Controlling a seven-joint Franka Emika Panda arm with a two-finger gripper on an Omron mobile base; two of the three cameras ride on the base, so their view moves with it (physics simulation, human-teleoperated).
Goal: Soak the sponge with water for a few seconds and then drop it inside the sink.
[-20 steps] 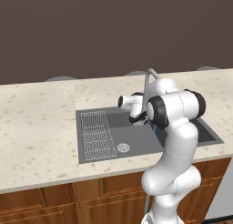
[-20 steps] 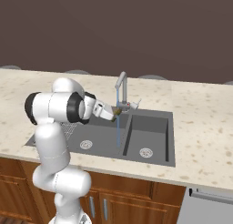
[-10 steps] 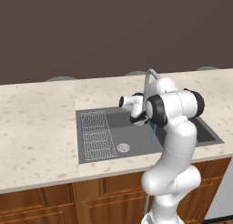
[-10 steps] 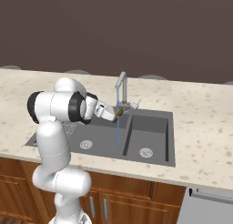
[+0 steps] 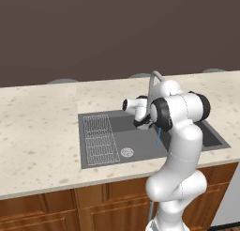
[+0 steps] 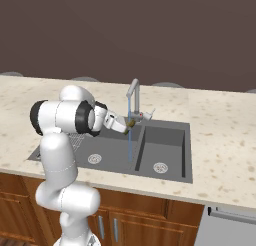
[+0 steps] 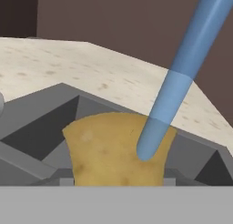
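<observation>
My gripper (image 6: 129,126) is shut on the mustard-yellow sponge (image 6: 131,123) and holds it under the spout of the grey gooseneck faucet (image 6: 133,92), above the left basin of the dark grey sink (image 6: 170,136). The thin pale-blue water (image 6: 130,145) runs down past the sponge into the basin. In the hand view the water (image 7: 182,68) strikes the top right of the sponge (image 7: 109,150). From the left base view, the gripper (image 5: 143,123) sits just left of the faucet (image 5: 152,82), the water (image 5: 158,137) falls beside my arm, and the sponge is hidden.
A ribbed drainboard (image 5: 101,138) fills the sink's left section, beside a round silver drain (image 5: 127,152). The right basin has its own drain (image 6: 160,167). Speckled beige counter (image 6: 220,125) surrounds the sink, with wooden cabinets (image 6: 150,220) below and a dark wall behind.
</observation>
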